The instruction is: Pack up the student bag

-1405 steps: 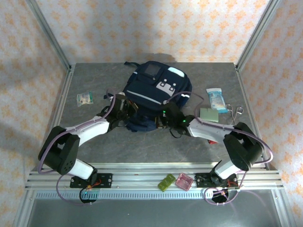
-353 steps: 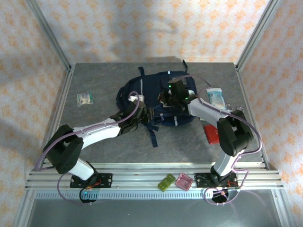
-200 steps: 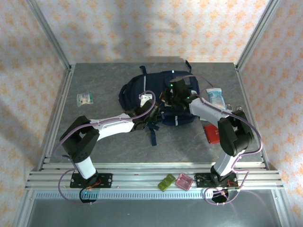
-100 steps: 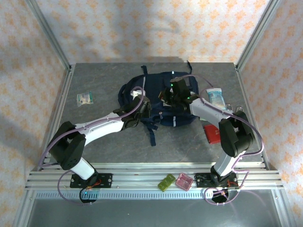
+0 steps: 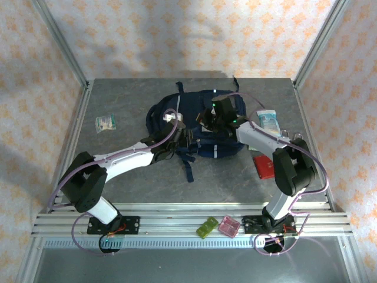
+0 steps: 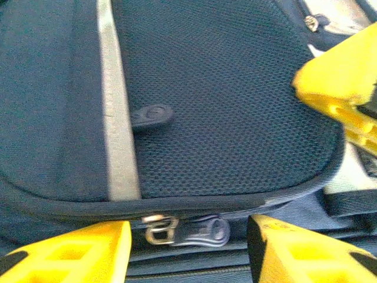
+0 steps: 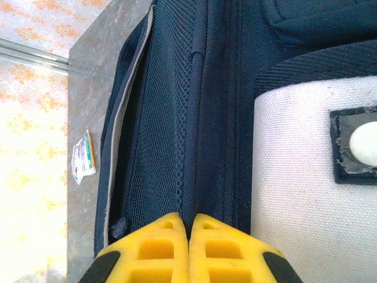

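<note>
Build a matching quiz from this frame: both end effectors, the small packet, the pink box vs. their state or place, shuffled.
Things:
1. left end effector
2. right end effector
3. small packet
4. pink box

State or place:
A. shut, tips against the student bag
B. on the near rail, beside a green item
C. open, fingers either side of a zipper pull
D. on the table, left of the student bag

Pairs: 1-C, 2-A, 3-D, 4-B

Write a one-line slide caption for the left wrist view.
Open left claw flanking a zipper pull on the student bag.
</note>
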{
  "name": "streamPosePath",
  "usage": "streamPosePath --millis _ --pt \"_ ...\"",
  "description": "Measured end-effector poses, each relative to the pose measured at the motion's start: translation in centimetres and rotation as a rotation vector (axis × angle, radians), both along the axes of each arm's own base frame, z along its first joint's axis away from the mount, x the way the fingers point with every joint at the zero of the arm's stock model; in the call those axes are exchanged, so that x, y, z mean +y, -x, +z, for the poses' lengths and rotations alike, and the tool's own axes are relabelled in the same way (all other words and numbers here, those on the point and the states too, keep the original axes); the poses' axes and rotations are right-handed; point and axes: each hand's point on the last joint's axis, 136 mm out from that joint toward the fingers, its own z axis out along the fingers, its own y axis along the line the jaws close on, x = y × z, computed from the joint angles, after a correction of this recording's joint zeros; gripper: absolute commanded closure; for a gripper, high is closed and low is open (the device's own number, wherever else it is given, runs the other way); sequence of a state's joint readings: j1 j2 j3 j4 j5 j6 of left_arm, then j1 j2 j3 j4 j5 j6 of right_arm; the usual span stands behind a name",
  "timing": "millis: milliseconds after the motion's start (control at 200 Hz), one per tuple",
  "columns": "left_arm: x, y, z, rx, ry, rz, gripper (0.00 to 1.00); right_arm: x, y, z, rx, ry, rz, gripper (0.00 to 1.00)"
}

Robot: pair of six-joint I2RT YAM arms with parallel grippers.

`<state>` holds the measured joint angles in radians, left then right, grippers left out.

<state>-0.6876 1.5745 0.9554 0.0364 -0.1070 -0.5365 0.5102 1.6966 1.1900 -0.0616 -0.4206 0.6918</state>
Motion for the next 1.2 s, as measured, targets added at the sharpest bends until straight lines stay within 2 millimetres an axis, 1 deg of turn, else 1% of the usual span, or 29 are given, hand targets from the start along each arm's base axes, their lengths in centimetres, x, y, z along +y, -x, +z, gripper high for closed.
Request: streamPosePath --millis 50,130,195,250,285,345,415,440,465,681,891,1201 --pt "-0.3 -0.1 0.0 -0.013 0.011 -0.001 0.61 0.0 0.0 0.0 0.002 -0.004 -0.001 1.0" --pt "-0.3 -0.3 -0.3 -0.027 0.03 0.009 0.64 0.0 -0.1 0.0 0.004 -0.006 -0.005 1.0" --pt "-0.3 -0.3 -0.4 -0.04 0.04 0.013 0.7 -0.1 -0.1 0.1 0.003 -0.005 -0.007 1.0" --pt "-0.2 -0.3 -0.5 -0.049 0.044 0.015 0.71 -0.1 -0.1 0.1 0.003 -0.004 -0.009 1.0" --pt "-0.2 -0.4 -0.5 -0.056 0.048 0.018 0.75 -0.1 -0.1 0.1 0.003 -0.004 -0.009 1.0" --pt "0.0 -0.5 -0.6 -0.067 0.05 0.024 0.88 -0.2 -0.1 0.1 0.002 -0.004 -0.009 1.0" --pt "0.2 -0.6 -0.6 -0.081 0.064 0.031 0.91 -0.2 -0.2 0.1 0.001 -0.003 -0.013 1.0" --pt "0.2 -0.7 -0.5 -0.088 0.073 0.034 0.97 -0.3 -0.3 0.1 0.0 -0.003 -0.014 1.0" --pt "0.2 -0.7 -0.5 -0.094 0.083 0.037 1.0 -0.3 -0.3 0.1 0.0 -0.003 -0.016 1.0" --pt "0.2 -1.0 0.3 -0.127 0.143 0.027 1.0 -0.4 -0.6 0.3 -0.009 -0.009 -0.024 1.0" --pt "0.7 -0.5 1.3 -0.111 0.195 -0.005 1.0 -0.2 -0.6 0.5 -0.014 -0.018 -0.017 1.0" --pt "1.9 -0.1 1.9 0.001 0.038 -0.03 1.0 0.4 -0.4 0.9 -0.021 -0.039 0.002 1.0"
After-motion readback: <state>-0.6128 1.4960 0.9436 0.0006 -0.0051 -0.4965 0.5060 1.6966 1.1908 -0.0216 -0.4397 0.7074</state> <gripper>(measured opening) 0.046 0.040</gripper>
